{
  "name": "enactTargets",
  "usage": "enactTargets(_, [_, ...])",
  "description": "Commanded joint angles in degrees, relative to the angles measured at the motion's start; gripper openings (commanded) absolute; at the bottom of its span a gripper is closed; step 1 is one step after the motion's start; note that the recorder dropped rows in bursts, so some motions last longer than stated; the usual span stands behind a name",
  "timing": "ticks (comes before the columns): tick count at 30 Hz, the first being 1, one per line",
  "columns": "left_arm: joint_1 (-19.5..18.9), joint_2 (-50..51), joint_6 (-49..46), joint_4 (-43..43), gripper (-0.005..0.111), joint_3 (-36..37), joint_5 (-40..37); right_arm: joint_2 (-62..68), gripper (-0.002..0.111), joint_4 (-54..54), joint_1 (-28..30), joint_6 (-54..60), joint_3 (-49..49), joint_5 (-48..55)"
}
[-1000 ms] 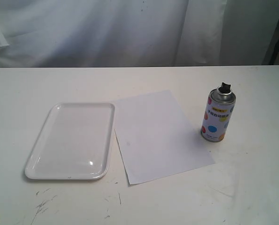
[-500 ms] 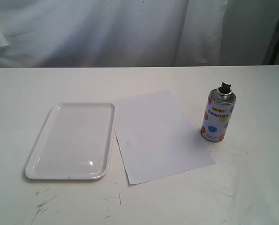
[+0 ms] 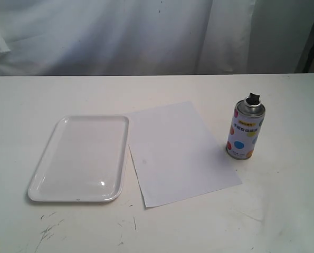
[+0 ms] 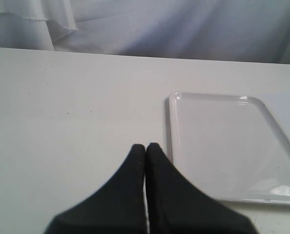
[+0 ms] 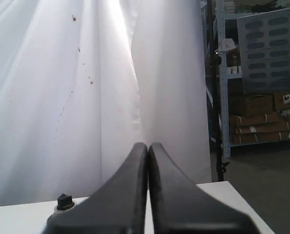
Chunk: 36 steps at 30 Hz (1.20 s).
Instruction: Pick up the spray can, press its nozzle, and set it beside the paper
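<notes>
The spray can (image 3: 245, 130), white with coloured dots, stands upright on the table just right of the paper (image 3: 178, 152). Its black nozzle (image 3: 253, 98) sits on the silver shoulder. In the right wrist view only the nozzle (image 5: 64, 201) and the dome's edge show beside my right gripper (image 5: 148, 146), which is shut on nothing. My left gripper (image 4: 145, 146) is shut and empty too, held over bare table beside the tray. Neither gripper shows in the exterior view.
A white glossy rimmed tray (image 3: 43, 171) lies left of the paper, its edge touching it; the same tray (image 4: 170, 122) shows in the left wrist view. White curtains hang behind the table. Metal shelving (image 5: 261, 73) stands beyond the table's right end.
</notes>
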<state>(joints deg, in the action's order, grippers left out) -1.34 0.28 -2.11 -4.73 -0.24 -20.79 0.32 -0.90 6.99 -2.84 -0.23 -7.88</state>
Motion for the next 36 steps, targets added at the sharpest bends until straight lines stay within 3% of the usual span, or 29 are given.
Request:
enactTargets(1, [0.28, -0.28, 0.13, -0.26, 0.0, 0.24, 0.39, -0.32, 0.0, 0.0, 0.28, 0.73, 0.23, -5.3])
enactTargets(8, [0.28, -0.28, 0.13, -0.26, 0.0, 0.24, 0.39, -0.32, 0.0, 0.0, 0.28, 1.28, 0.23, -23.92])
enactTargets(16, [0.28, -0.28, 0.02, -0.26, 0.0, 0.24, 0.39, 2.16, 0.0, -0.62, 0.28, 4.07, -6.85, -24.65])
enactTargets(28, [0.28, -0.28, 0.13, -0.26, 0.0, 0.24, 0.39, 31.98, 0.0, 0.9, 0.28, 3.98, -24.94, -26.78])
enactTargets(36, [0.28, -0.28, 0.0, -0.26, 0.0, 0.24, 0.39, 51.98, 0.0, 4.39, 0.28, -2.3, -26.63, -38.46])
